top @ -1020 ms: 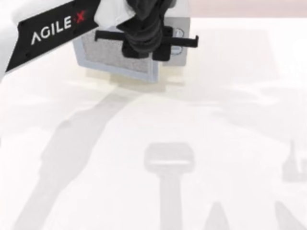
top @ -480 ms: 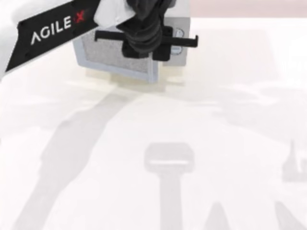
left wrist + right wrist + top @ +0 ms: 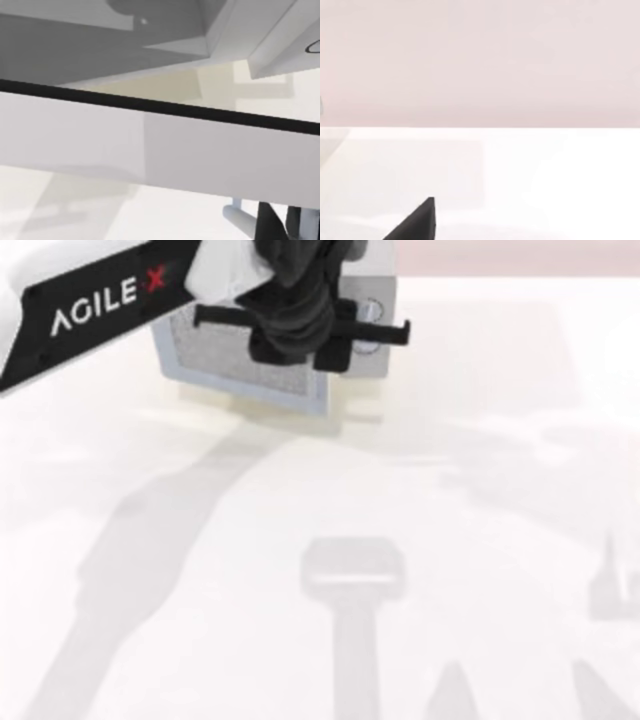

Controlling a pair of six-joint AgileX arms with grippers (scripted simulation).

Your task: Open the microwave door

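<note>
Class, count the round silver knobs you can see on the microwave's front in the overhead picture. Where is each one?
2. Both sit on the microwave front panel, right of the microwave door: upper knob and lower knob, each partly covered by the left gripper. More could be hidden.

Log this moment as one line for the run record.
left gripper: over microwave front, at door handle edge | door: slightly ajar | right arm: parked, outside top view

White table (image 3: 480, 490) — grey shadows across it; pale pink backdrop (image 3: 520, 255) behind.
</note>
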